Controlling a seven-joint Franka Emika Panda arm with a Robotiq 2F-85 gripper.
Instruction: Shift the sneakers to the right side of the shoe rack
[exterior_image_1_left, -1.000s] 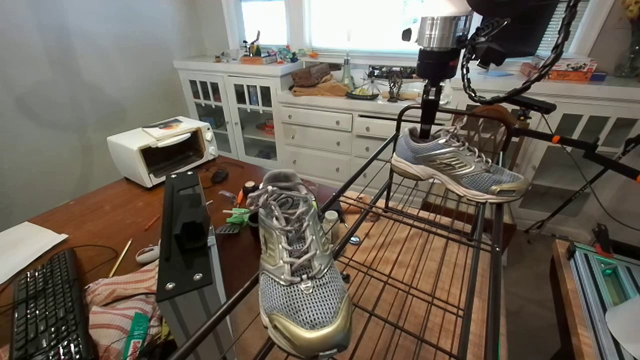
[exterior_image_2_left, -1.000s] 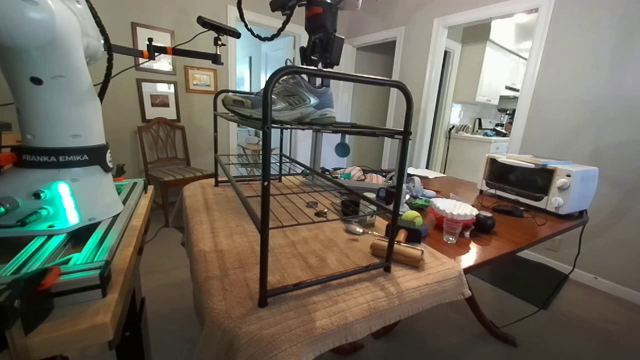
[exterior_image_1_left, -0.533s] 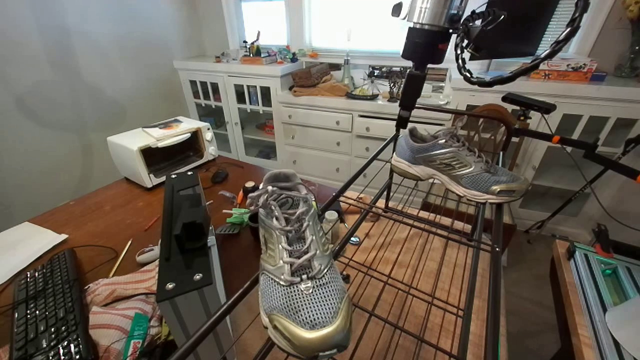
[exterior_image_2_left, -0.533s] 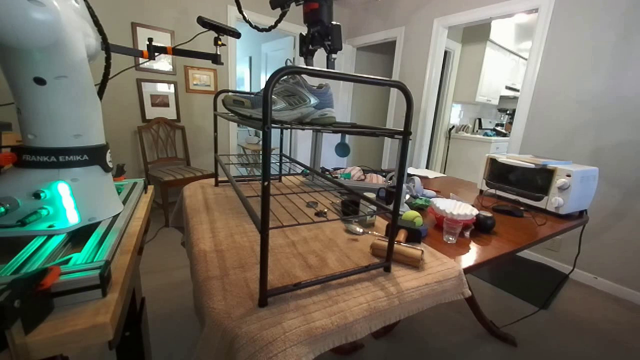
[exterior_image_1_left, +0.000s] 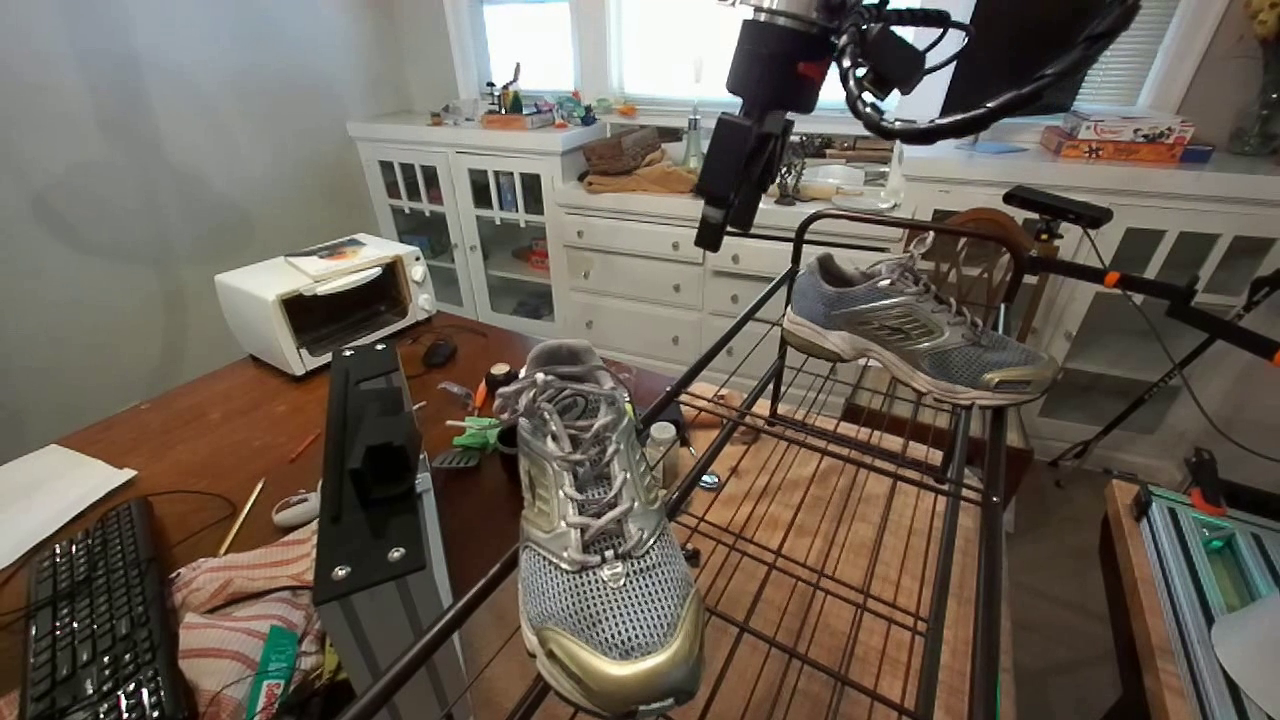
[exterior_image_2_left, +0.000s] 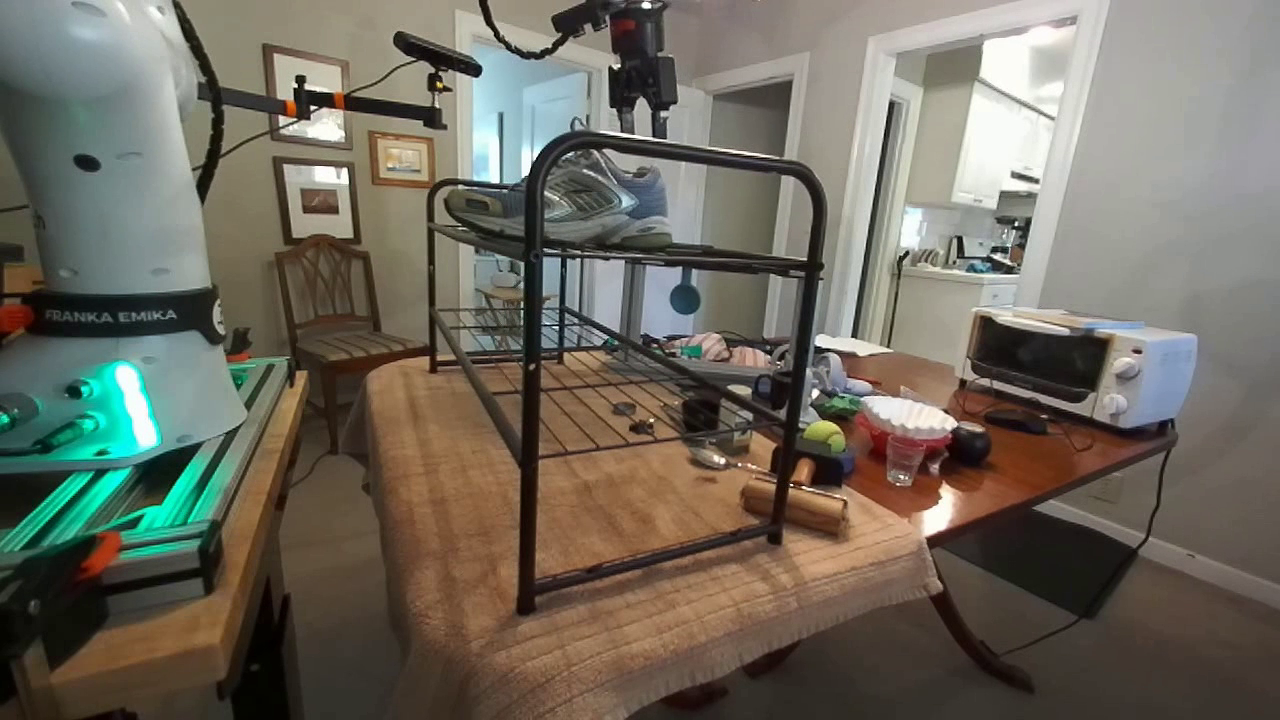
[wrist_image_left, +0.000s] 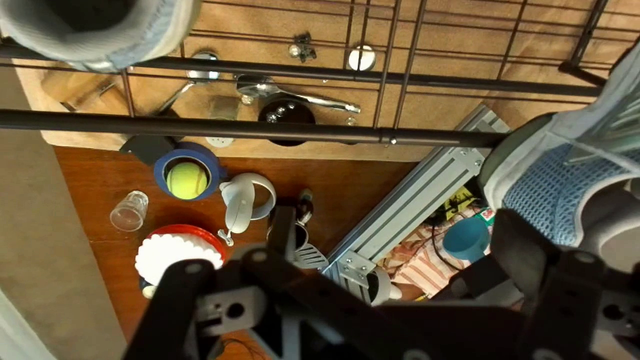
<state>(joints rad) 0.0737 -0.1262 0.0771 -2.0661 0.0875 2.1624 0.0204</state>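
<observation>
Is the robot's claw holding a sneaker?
No, in an exterior view the gripper hangs in the air, apart from both the far sneaker and the near sneaker.

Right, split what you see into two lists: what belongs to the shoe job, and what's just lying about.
Belongs to the job:
shoe rack
one sneaker, on the rack
the other sneaker, also on the rack
gripper, open, holding neither

Just lying about:
toaster oven
keyboard
tennis ball
clear cup
wooden roller
striped cloth
</observation>
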